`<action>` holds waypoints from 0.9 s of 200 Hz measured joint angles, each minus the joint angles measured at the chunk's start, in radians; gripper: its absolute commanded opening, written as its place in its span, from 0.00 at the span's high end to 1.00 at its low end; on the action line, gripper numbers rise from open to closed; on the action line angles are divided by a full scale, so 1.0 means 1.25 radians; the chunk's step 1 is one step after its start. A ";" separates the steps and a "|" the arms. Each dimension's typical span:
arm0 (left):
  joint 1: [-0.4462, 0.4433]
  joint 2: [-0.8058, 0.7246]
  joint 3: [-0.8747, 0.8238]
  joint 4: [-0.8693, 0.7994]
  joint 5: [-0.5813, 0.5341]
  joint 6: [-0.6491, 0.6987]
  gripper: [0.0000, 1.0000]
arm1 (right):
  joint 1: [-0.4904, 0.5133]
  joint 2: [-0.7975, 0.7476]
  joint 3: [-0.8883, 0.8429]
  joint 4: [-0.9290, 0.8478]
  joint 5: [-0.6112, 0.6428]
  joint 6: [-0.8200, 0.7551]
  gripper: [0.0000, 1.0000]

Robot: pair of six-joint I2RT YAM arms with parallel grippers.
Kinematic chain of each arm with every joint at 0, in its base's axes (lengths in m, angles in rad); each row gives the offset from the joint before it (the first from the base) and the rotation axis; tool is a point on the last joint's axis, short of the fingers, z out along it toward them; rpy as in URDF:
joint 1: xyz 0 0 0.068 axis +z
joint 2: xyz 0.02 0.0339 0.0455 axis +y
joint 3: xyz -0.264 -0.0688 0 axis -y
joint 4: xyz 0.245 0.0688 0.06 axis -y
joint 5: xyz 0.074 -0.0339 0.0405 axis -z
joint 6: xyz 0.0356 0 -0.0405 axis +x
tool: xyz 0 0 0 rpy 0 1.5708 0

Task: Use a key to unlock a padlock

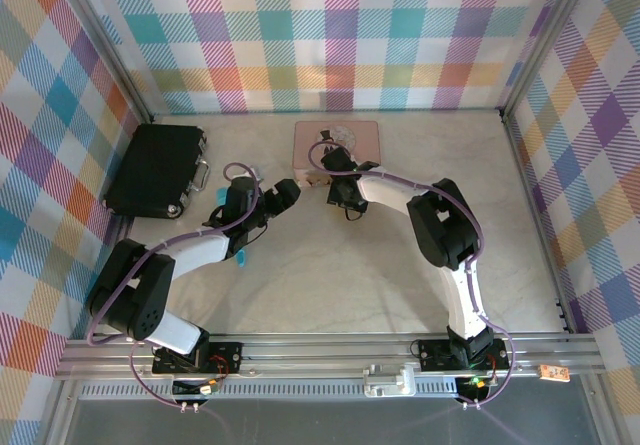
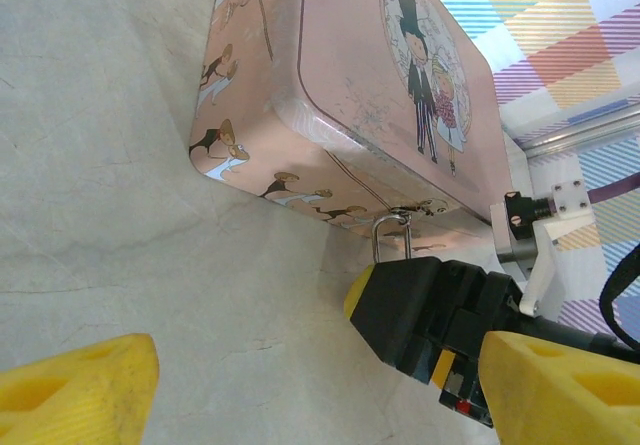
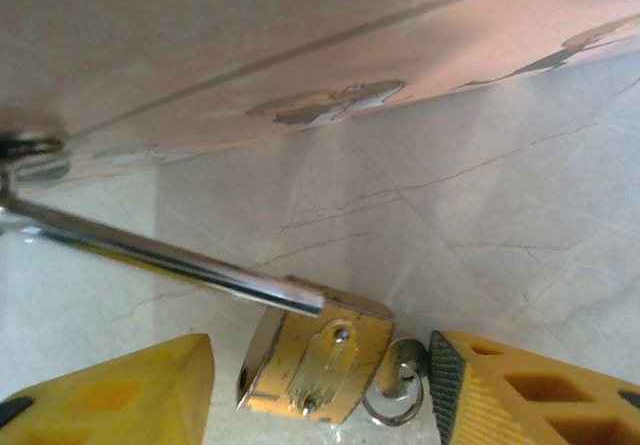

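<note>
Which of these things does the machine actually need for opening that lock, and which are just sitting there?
In the job:
padlock, hooked on the clasp of the pink tin box
right end effector, fingers either side of it
left end effector, open nearby

Lying about:
black case, off to the left

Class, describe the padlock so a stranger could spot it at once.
Find the pink illustrated tin far-centre on the table. Hooked to the clasp at its near edge is the padlock: tiny, brass-gold, thin silvery shackle, dwarfed by tin and black case.

no legible text, brand or number anywhere, pink tin (image 2: 380, 65) carries drawn figures, no lettering
</note>
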 measured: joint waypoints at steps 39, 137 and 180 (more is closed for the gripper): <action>0.012 -0.028 -0.016 -0.016 -0.013 0.002 0.17 | 0.000 0.004 0.006 0.006 0.031 0.022 0.63; 0.016 -0.078 -0.031 -0.032 -0.038 0.016 0.16 | -0.001 0.005 -0.004 0.063 0.068 -0.193 0.78; 0.016 -0.073 -0.056 -0.019 -0.035 -0.004 0.16 | -0.007 0.003 -0.019 0.119 0.067 -0.350 0.80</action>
